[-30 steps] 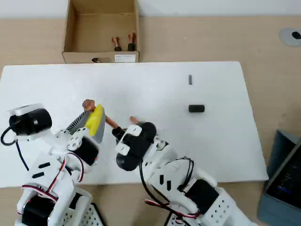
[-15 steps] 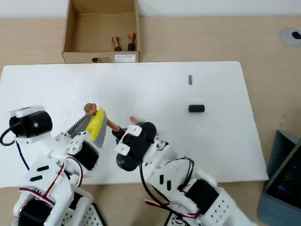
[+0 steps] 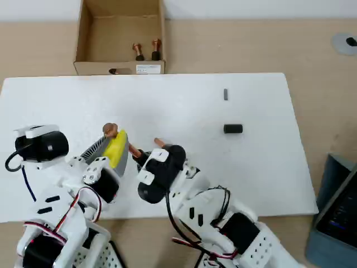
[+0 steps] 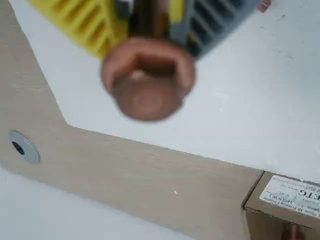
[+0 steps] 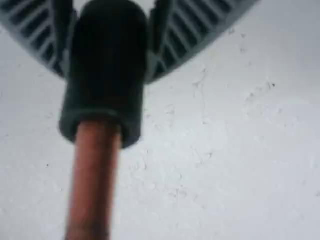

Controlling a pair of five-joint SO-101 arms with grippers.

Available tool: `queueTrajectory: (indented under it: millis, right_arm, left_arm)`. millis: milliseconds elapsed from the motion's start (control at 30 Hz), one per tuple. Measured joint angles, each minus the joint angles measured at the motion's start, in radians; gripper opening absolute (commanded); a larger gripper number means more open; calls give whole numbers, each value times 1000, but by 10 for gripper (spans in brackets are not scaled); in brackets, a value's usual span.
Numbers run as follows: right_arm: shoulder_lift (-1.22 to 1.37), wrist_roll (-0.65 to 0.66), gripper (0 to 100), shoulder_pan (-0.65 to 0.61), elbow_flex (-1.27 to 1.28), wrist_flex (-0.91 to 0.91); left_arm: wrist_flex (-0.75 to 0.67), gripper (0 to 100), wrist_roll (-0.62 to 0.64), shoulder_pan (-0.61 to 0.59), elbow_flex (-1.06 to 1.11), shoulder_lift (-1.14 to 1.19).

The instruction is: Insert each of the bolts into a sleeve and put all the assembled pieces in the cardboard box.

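My left gripper (image 3: pixel 115 144), with one yellow finger, is shut on a copper bolt (image 3: pixel 110 130); in the left wrist view its hexagonal head (image 4: pixel 148 80) sticks out in front of the fingers (image 4: pixel 80 25). The bolt's shaft (image 5: pixel 92 180) runs into a black sleeve (image 5: pixel 107 65), and my right gripper (image 3: pixel 144 158) is shut on that sleeve at the near middle of the white mat. Two assembled pieces (image 3: pixel 146 51) stand in the cardboard box (image 3: pixel 83 39) at the far left. A loose black sleeve (image 3: pixel 233 129) lies on the mat to the right.
A small grey pin (image 3: pixel 226 94) lies beyond the loose sleeve. A short copper end (image 3: pixel 159 143) shows beside my right gripper. A grey disc (image 3: pixel 345 43) sits on the wooden table at the far right, and a dark device (image 3: pixel 337 206) stands at the near right.
My left gripper has moved a little right and nearer with the bolt, toward the sleeve in my right gripper. The right arm has stayed put.
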Motion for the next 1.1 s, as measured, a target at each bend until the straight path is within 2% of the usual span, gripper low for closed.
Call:
queueTrajectory:
  millis: [300,633,833,1100]
  right_arm:
    - [0,-2,9,2,0,0]
    - [2,-2,9,3,2,0]
    - [2,-2,9,2,2,0]
    - [2,-2,9,0,2,0]
  left_arm:
    - [-2,2,-8,107,84,-2]
    - [17,10,0,132,132,-3]
    - [18,167,0,133,132,-3]
    - [18,175,-12,133,132,-2]
